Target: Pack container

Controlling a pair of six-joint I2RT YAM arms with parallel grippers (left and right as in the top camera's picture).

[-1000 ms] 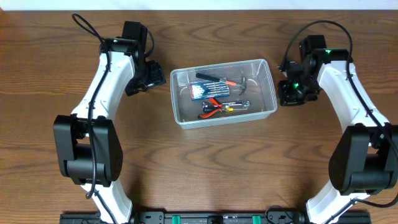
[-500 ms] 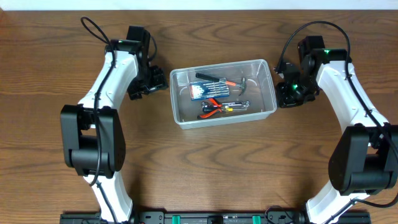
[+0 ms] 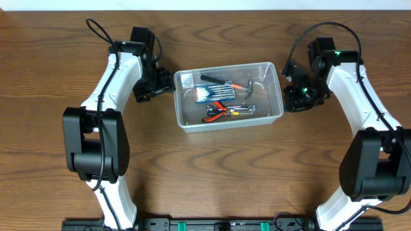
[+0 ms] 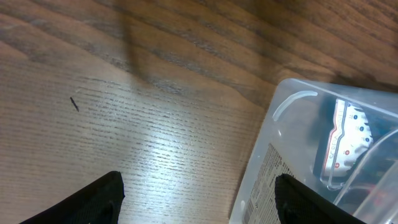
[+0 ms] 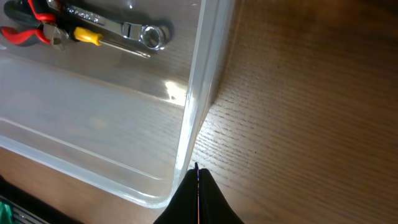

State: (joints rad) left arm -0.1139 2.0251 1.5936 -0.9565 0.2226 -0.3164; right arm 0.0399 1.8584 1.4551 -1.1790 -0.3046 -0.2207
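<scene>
Brown wood-grain table (image 3: 212, 173) fills the overhead view, and we see two white and black arms reaching in from the near edge, the left arm (image 3: 106, 90) and the right arm (image 3: 359, 96) bending toward the middle. Between them the container (image 3: 225, 124), a clear bin with rounded corners, rests flat on the wood near the table's centre, slightly toward the far side.

At the bin's left end is the left gripper (image 3: 160, 82), close to the far left corner. From its wrist camera we see its fingers (image 4: 99, 199) spread wide, one over bare wood and the other in front of the bin's corner; we cannot tell whether either touches the plastic. At the right end is the right gripper (image 3: 297, 97), its fingers (image 5: 198, 196) pressed together with only a thin seam between them, the tip just beside the outer wall near a corner.

Inside the bin we make out a blue drill-bit case (image 3: 210, 94), a hammer (image 3: 245, 85) with an orange handle, red-handled pliers (image 3: 217, 112), a silver wrench (image 5: 118, 28) and a small yellow-handled screwdriver (image 5: 87, 35) lying against it
</scene>
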